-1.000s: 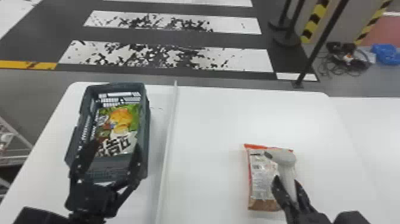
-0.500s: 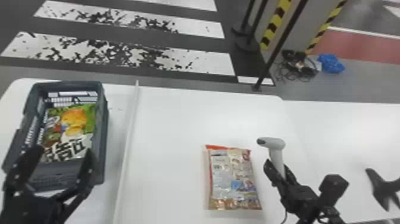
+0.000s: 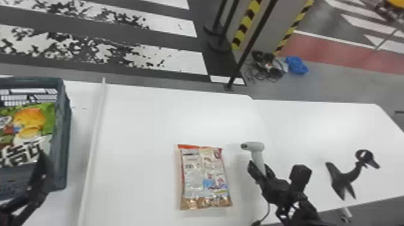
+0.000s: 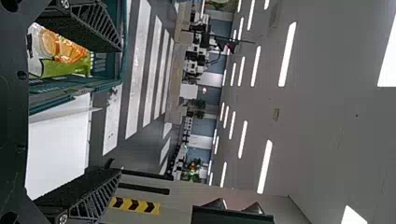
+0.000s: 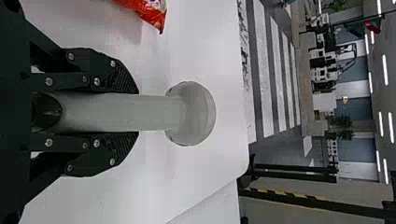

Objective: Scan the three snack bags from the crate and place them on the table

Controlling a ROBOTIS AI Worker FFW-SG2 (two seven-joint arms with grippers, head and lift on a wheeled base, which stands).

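Observation:
My right gripper is shut on the handle of the grey-white scanner, just right of a snack bag lying flat with its printed side up. In the right wrist view, both fingers of the gripper clasp the scanner, and a red corner of the bag shows. At the left edge, my left gripper is over the near part of the crate, where a green and orange snack bag lies. The left wrist view has the gripper open, nothing between its fingers.
A white divider strip runs along the table between crate and bag. Right of the scanner, a black stand is on the adjoining white table. A cable hangs below the right gripper. Beyond the tables are poles and floor cables.
The head view has swung to the right, bringing the black stand into sight and pushing the crate to the left edge. The scanner no longer overlaps the flat bag and is now to its right.

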